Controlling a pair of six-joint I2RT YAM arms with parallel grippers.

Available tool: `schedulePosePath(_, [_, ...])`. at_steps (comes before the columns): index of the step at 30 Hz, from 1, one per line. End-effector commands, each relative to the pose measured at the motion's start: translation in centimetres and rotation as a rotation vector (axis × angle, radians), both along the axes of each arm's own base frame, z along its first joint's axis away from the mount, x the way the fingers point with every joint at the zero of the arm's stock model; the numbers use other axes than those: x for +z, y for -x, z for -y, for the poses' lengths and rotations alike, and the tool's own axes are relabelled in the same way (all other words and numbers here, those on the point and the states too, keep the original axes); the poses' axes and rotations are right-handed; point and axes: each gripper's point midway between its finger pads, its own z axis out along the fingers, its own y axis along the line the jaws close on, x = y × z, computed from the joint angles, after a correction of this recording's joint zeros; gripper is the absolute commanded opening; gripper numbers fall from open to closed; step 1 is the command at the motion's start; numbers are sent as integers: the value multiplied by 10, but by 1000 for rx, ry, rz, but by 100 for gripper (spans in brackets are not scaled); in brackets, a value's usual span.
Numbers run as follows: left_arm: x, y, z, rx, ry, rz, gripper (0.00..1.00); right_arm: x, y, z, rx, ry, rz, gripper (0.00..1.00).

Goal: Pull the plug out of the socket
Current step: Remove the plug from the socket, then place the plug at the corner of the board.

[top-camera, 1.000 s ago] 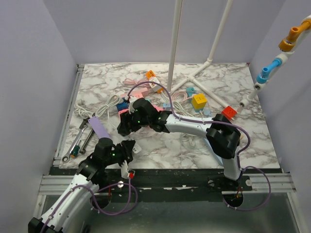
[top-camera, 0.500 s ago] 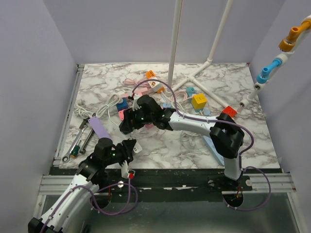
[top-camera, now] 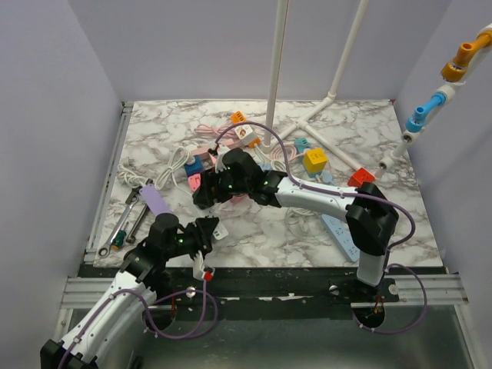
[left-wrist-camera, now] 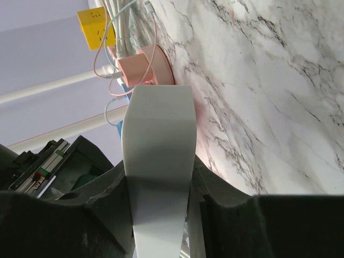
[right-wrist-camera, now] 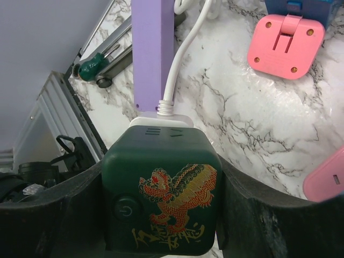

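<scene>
While the right gripper (right-wrist-camera: 160, 207) clamps the green socket (right-wrist-camera: 161, 161), its white plug (right-wrist-camera: 161, 122) juts toward 12 o'clock in the wrist view; the left gripper (left-wrist-camera: 160, 196) nearby pinches a white block (left-wrist-camera: 157, 123).

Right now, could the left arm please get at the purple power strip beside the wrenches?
Probably not yet. The purple power strip lies close to the right gripper, and the left jaws are shut on a white block, which it would have to release first.

A marble-patterned tabletop (top-camera: 161, 127) sits between plain pale lilac walls (top-camera: 54, 115); white pipes (top-camera: 276, 61) rise at its back.
</scene>
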Motion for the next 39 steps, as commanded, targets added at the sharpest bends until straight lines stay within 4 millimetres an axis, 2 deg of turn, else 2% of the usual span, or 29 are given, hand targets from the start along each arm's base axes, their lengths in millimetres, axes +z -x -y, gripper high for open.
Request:
schedulePosePath(1, [-22, 6, -15, 85, -35, -146, 0, 29, -19, 27, -79, -6, 83, 20])
schedulePosePath(8, [-30, 16, -19, 85, -72, -224, 0, 52, -24, 32, -99, -15, 128, 19])
schedulePosePath(12, [-33, 22, -23, 93, -109, -289, 0, 49, -26, 34, -108, 9, 127, 18])
schedulePosePath(20, [-41, 36, -30, 41, -216, -340, 0, 20, -35, 36, -158, 123, 61, 13])
schedulePosePath(24, [-43, 38, -32, 34, -236, -351, 0, 27, -39, 32, -155, 116, 79, 15])
schedulePosePath(28, [-39, 30, -30, 50, -216, -325, 0, 36, -43, 41, -166, 113, 97, 15])
schedulePosePath(31, [-39, 26, -27, 47, -203, -298, 0, 41, -54, 63, -209, 114, 95, 15])
schedulePosePath(34, [-39, 20, -25, 56, -189, -267, 0, 45, -67, 100, -285, 131, 90, 15])
schedulePosePath(36, [-38, 17, -24, 60, -183, -256, 0, 41, -77, 138, -365, 148, 52, 15])
schedulePosePath(39, [-36, 16, -23, 66, -170, -258, 0, 22, -88, 212, -539, 159, -34, 16])
